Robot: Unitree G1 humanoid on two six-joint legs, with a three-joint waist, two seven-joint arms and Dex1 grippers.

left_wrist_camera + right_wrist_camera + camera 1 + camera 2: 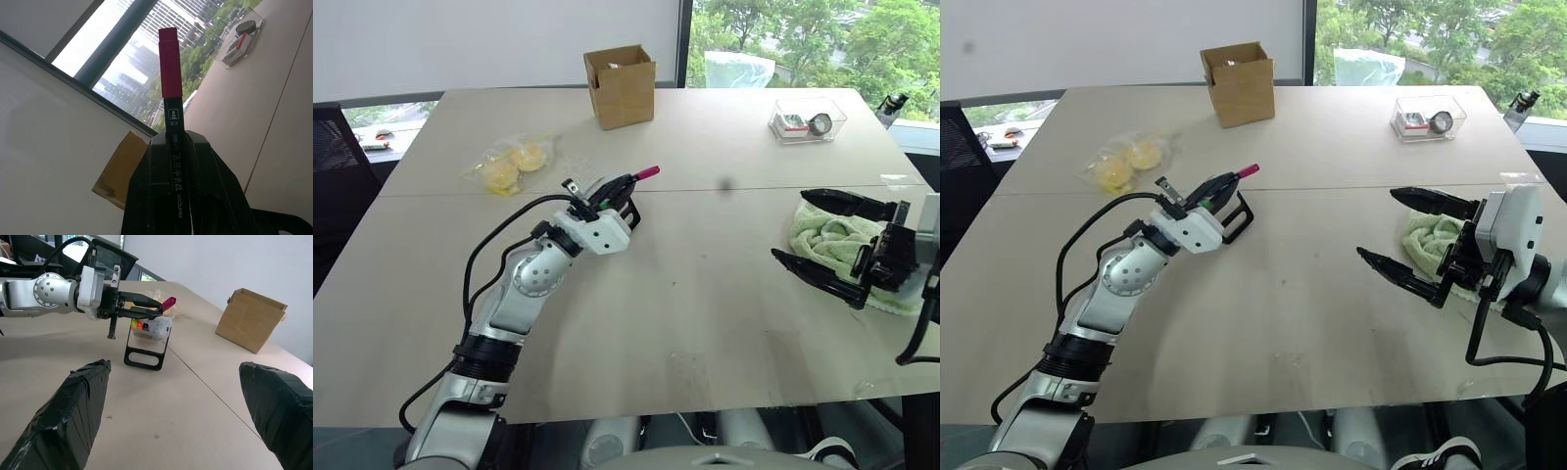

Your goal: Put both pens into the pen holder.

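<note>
holding pink-ended pen (167, 303) above pen holder (146, 343)

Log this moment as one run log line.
left pincer: shut on pink-ended pen, above pen holder | right pincer: open, empty, near green towel

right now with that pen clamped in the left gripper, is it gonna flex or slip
Probably stiff: the pen juts straight out of the left gripper with no sag. Slipping seems unlikely, since the fingers close along its barrel. Released on the table, its slim round body might roll.
</note>
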